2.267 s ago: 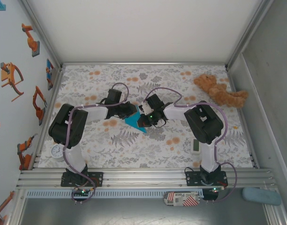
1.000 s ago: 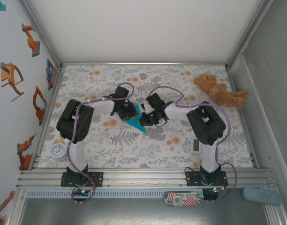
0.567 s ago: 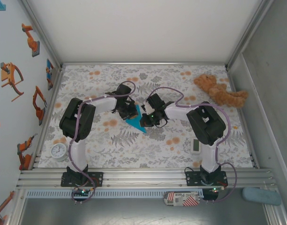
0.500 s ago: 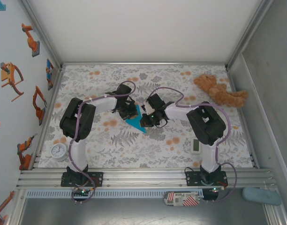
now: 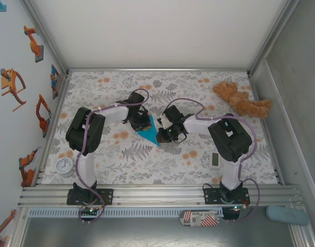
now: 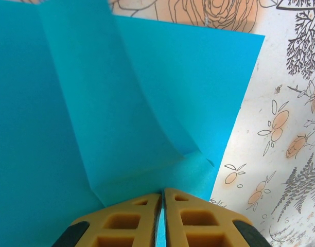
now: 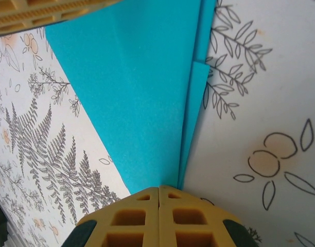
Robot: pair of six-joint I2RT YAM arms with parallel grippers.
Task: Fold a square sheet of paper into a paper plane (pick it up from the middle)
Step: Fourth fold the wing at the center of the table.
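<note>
The cyan-blue sheet of paper [image 5: 149, 133] lies on the floral table, folded into a pointed dart-like shape with its tip toward the near side. My left gripper [image 5: 142, 123] sits at its far left edge. In the left wrist view that gripper [image 6: 162, 198] is slightly open on a raised flap of the paper [image 6: 121, 103], and blue shows in the thin slit between the fingers. My right gripper [image 5: 162, 136] is at the paper's right edge. In the right wrist view it [image 7: 159, 191] is shut, its tips resting at the narrow pointed end of the paper [image 7: 142, 87].
A brown teddy bear [image 5: 243, 100] lies at the far right. A small white timer [image 5: 215, 160] sits near the right arm and a round clock [image 5: 64, 166] near the left arm's base. The left gripper's finger [image 7: 44, 13] shows in the right wrist view.
The left gripper has come down onto the paper's far edge and stayed there. In the last half second the right wrist shifted slightly right and nearer.
</note>
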